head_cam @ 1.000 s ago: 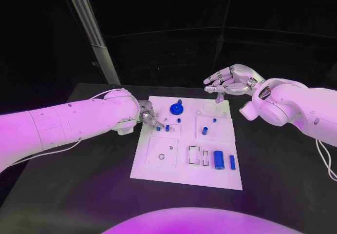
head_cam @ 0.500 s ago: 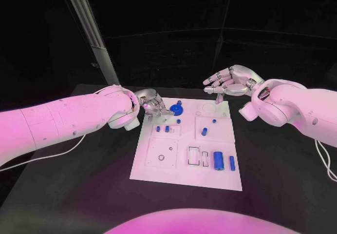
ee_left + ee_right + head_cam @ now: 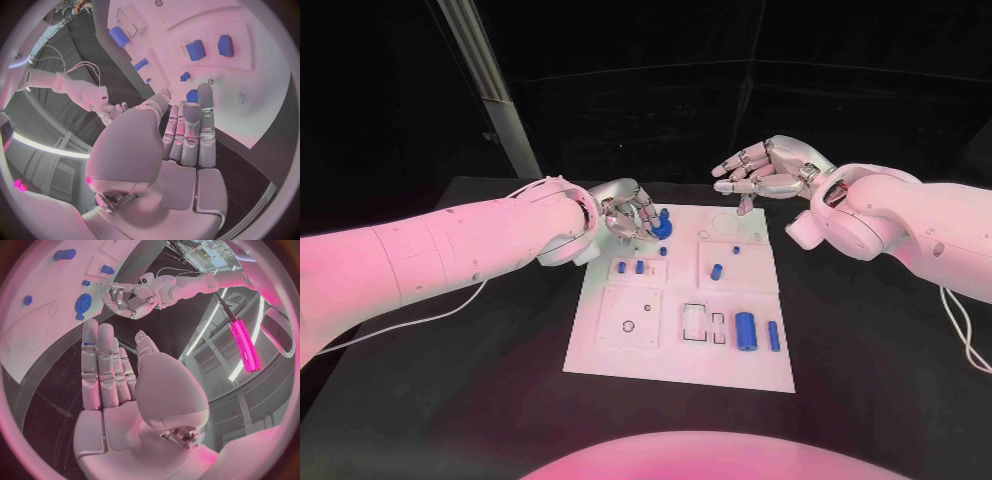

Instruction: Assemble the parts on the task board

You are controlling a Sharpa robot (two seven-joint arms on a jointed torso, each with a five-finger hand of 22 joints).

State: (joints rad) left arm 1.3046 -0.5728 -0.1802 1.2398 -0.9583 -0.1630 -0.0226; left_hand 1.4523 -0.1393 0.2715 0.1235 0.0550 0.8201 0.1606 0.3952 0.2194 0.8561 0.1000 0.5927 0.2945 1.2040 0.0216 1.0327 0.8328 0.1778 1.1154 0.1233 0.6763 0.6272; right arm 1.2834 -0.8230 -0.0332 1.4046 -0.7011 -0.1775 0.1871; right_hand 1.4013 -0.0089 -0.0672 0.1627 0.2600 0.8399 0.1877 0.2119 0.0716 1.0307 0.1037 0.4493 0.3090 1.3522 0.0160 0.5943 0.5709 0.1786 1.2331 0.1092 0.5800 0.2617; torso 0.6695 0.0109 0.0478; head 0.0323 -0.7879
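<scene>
Task board (image 3: 678,350): right wrist view exposes blue gear (image 3: 82,303) beside left robot hand (image 3: 128,301).

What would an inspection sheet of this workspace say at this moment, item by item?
Surface: black table, white task board in the middle.
Job's things: small blue parts on the board; round blue part at the far end.
Clutter: nothing seen.
Hands: left hand over the round blue part, contact unclear; right hand raised, fingers apart, holding nothing.
Cables: white cable along the left arm.
Surroundings: dark; pale post behind.

Black table (image 3: 459,330), dark walls, pale upright post (image 3: 488,85)
</scene>
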